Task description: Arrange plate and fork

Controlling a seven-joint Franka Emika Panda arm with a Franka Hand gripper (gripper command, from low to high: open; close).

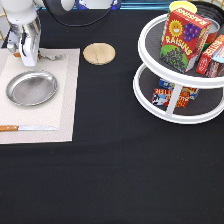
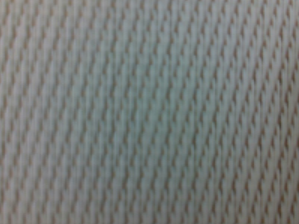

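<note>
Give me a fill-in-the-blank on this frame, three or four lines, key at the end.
1. The round shiny silver metal plate lies on the beige woven ____.
2. The flat-bladed knife with the orange-brown wooden handle lies toward the exterior view's ____ from the plate.
3. The white two-finger gripper is down at the small fork's ____ end.
4. The round light wooden coaster disc rests on the ____ tablecloth.

Missing words: placemat; bottom; handle; black

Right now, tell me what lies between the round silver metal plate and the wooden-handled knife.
In the exterior view, only bare beige woven placemat lies between the round silver metal plate and the wooden-handled knife.
</note>
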